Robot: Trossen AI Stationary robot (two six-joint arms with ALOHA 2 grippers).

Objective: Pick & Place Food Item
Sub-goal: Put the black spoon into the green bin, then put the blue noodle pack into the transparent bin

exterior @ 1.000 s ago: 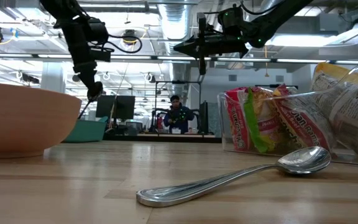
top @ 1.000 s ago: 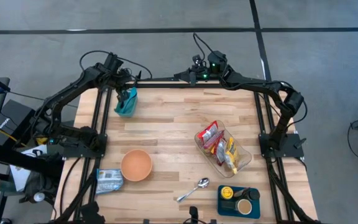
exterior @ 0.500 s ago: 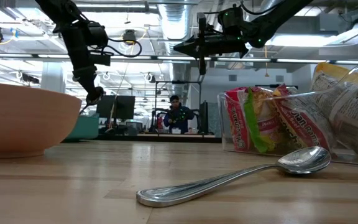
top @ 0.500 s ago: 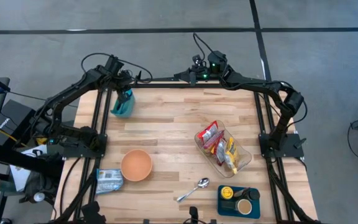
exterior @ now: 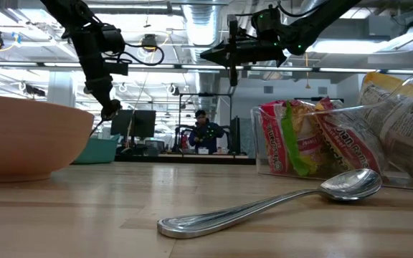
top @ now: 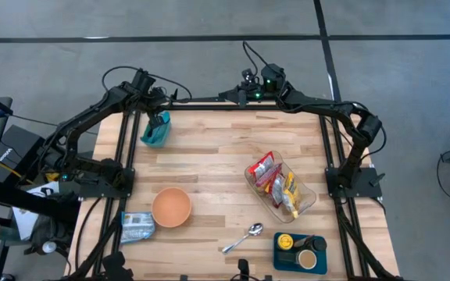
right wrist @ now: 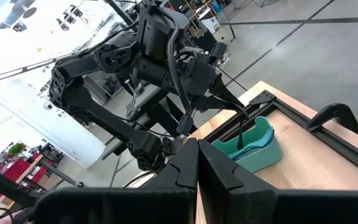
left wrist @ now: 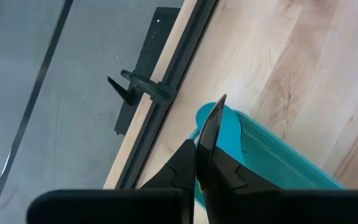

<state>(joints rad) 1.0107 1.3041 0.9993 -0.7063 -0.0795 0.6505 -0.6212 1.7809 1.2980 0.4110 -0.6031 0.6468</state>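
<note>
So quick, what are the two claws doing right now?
Left gripper: shut on a thin dark utensil above the teal container.
Right gripper: shut, holding nothing.

We are in a robotics lab or open workshop hall. Our wooden table (top: pixel 217 156) sits in a black metal frame (top: pixel 209 101) on a grey concrete floor (top: pixel 209 19) marked with dark lines. Beyond it run exposed ceiling ducts (exterior: pixel 199 14), rows of monitors (exterior: pixel 131 123), and a person (exterior: pixel 203 132) at a far bench.

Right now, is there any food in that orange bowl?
No. From above, the orange bowl shows only its bare inside; the food packets sit in the clear container.
</note>
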